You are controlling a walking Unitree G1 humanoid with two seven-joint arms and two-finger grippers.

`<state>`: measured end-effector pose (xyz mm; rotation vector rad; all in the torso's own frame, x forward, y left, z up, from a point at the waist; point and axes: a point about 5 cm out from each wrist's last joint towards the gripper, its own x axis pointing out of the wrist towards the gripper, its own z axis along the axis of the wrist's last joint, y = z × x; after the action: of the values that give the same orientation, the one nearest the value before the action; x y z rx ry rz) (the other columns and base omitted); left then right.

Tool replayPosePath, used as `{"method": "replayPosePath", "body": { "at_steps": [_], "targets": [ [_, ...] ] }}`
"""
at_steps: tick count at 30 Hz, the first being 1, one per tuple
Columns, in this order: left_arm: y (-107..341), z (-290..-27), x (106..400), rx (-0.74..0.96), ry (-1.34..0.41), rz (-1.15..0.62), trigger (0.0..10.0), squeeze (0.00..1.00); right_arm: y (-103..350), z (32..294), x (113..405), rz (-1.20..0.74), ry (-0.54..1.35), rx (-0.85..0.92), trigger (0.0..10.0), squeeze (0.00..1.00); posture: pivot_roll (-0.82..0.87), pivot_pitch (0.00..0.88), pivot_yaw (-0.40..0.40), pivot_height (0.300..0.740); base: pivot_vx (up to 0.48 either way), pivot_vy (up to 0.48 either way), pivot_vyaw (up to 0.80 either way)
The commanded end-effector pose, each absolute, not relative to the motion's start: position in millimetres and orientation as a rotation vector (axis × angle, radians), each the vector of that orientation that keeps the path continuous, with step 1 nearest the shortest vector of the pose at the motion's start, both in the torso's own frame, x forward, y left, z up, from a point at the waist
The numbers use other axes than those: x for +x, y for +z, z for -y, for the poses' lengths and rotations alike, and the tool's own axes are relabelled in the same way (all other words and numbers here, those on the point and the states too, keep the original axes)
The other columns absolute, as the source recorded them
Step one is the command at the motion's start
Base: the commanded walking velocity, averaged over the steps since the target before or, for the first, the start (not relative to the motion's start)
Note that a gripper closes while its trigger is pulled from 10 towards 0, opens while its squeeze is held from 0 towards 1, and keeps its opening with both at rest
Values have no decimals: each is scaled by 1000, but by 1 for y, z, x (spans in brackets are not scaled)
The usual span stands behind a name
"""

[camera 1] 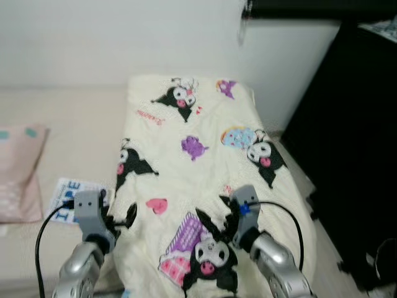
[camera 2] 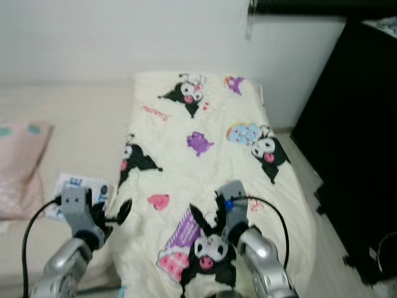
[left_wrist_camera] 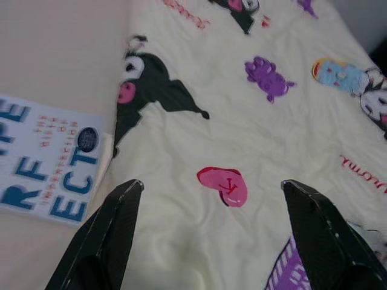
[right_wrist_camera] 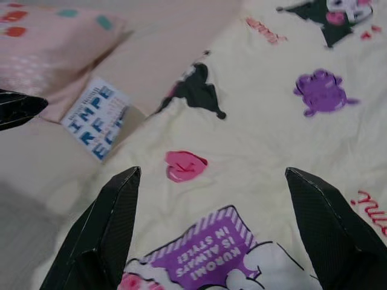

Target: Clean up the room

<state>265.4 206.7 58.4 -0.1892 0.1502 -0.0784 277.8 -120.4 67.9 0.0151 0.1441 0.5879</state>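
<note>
Blanket (camera 1: 205,167), cream with cartoon print, lies folded lengthwise on bed (camera 1: 80,124), near end under our arms. Pink pillow (camera 1: 18,174) at left edge; booklet (camera 1: 65,198) with blue letters just beside blanket's left border. We hold left pincer (left_wrist_camera: 208,241) released, fingers spread over pink heart print; right pincer (right_wrist_camera: 211,235) likewise spread above purple patch. Judgement: lower both evenly, pinch near edge at matching spots, avoid catching booklet, lift together to fold flat.

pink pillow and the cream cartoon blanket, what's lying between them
A white booklet with blue lettering lies on the beige bed between the pink pillow and the cream cartoon-print blanket, seen from the head cameras.
</note>
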Motion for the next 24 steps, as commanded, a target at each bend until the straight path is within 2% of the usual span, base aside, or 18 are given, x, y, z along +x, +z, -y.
{"method": "replayPosePath", "body": {
  "at_steps": [1,7,8,10,13,17,20,23,24],
  "targets": [
    [42,-210,259,-163,-64,-218,10000,0,54,129,275,-194,547,-8,10000,0,-66,94,-59,716,0,0,0],
    [5,-219,245,-143,-2,-357,10000,0,8,154,266,-392,388,-51,10000,0,-62,66,-65,740,0,0,0],
    [-11,-225,237,-129,38,-428,10000,0,-12,165,256,-489,316,-55,10000,0,-57,53,-68,740,0,0,0],
    [-11,-225,237,-129,38,-428,10000,0,-12,165,256,-489,316,-55,10000,0,-57,53,-68,740,0,0,0],
    [-26,-233,226,-128,92,-504,10000,0,-31,173,243,-591,258,-68,10000,0,-56,41,-66,740,0,0,0],
    [-60,-242,191,-200,227,-710,10000,0,-69,185,200,-827,153,-61,10000,0,-42,13,-72,740,0,0,0],
    [-72,-241,174,-239,274,-789,10000,0,-79,185,185,-900,97,2,10000,0,-41,1,-73,740,0,0,0],
    [-85,-235,154,-207,284,-915,10000,0,-91,181,165,-1013,39,64,10000,0,-33,0,-71,740,0,0,0],
    [-91,-229,146,-176,263,-976,10000,0,-96,176,158,-1064,81,12,10000,0,-20,0,-75,740,0,0,0]
  ]
}}
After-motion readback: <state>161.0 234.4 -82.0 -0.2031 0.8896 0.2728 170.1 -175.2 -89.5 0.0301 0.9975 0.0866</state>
